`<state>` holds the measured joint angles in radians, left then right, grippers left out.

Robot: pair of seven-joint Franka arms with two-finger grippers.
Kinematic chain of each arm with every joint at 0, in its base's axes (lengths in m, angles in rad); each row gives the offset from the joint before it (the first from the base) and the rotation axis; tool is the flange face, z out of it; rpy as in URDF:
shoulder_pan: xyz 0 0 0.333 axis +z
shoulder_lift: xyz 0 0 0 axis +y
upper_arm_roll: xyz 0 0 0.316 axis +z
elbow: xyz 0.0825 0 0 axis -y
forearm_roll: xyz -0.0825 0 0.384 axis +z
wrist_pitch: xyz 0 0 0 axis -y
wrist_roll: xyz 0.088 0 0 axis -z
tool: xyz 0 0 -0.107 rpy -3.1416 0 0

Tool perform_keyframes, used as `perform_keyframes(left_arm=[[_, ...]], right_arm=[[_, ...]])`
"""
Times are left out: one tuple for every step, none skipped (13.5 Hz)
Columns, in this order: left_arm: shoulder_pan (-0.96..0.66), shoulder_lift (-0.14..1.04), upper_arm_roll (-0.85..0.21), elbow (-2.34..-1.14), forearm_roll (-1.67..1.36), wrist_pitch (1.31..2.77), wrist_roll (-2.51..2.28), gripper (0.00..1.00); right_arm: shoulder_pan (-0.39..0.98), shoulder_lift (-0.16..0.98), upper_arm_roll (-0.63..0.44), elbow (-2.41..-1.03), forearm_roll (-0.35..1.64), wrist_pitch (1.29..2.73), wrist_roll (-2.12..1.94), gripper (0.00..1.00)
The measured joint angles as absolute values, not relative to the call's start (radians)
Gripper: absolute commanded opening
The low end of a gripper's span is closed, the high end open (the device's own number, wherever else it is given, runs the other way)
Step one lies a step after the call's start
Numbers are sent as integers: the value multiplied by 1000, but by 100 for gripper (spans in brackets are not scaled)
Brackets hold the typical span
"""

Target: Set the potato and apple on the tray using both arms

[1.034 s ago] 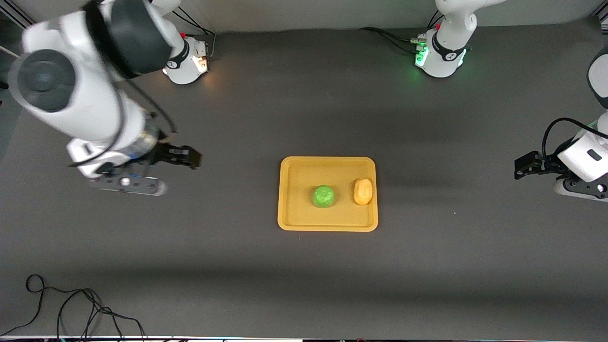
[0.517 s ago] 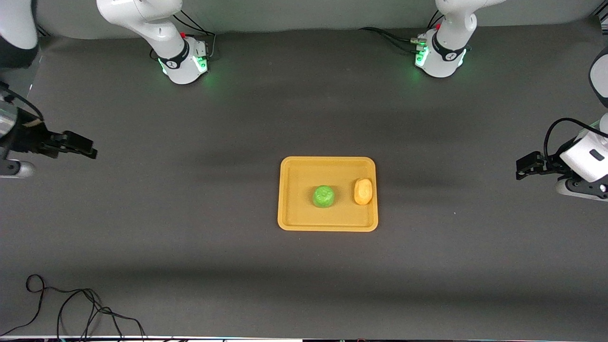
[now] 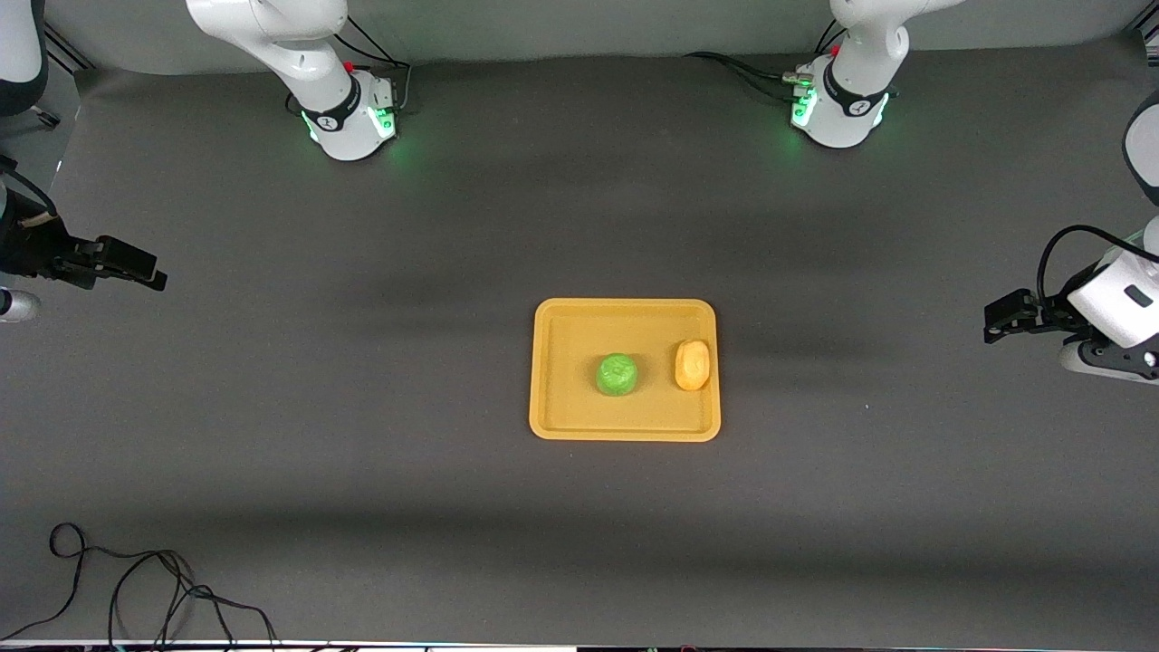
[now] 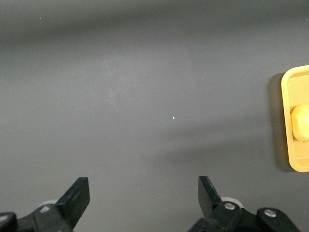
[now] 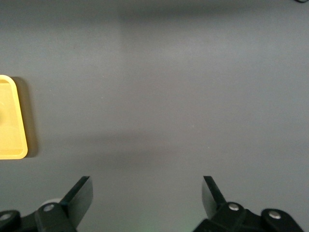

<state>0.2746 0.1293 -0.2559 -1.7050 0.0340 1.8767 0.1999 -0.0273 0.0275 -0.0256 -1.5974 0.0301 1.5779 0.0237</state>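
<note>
Front view: tray [image 3: 625,424] sits mid-bench, well apart from every edge and corner, long axis running between the two arms' ends of the bench. Apple [image 3: 617,374] lies in tray, about centre, dimple up. Potato [image 3: 693,364] lies in tray too, beside apple toward the left arm's end, close to the tray rim there; can't tell if it touches the rim. Potato long axis runs from the base edge toward the camera edge, crosswise to the tray's long axis. Apple and potato near each other, not touching.

Left hand [image 3: 996,321] hovers over the bench edge at the left arm's end, empty, fingers [image 4: 77,195] spread wide in left wrist view, which also catches the tray rim [image 4: 286,125] and potato [image 4: 300,123] farther off. Right hand [image 3: 136,270] hovers over the bench edge at the right arm's end, empty, fingers [image 5: 79,193] wide in right wrist view; a tray corner [image 5: 14,145] shows there. Both hands well apart from tray.

Progress, judged: both items rest on tray, neither is gripped, so placement looks done. Nothing left to move as far as visible; at most, arms park. Low risk: apple round, could roll if the tray gets bumped, but the rim would stop it.
</note>
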Motion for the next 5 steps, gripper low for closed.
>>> perform_keyframes(left_arm=[[275,130,-256,-1705,34,1877,200,100],[275,130,-256,-1705,34,1877,200,100],[275,130,-256,-1705,34,1877,200,100],[275,131,-256,-1705,34,1875,200,100],[275,131,-256,-1705,34,1874,200,100]], right_arm=[[-27,27,-25,-1592,30,1577,24,100],[-28,27,-26,-1587,30,1574,24,100],[-28,27,-26,-1583,30,1568,24,100],[-28,27,-26,-1582,30,1565,24,100],[-28,27,-26,-1582,30,1564,24,100]])
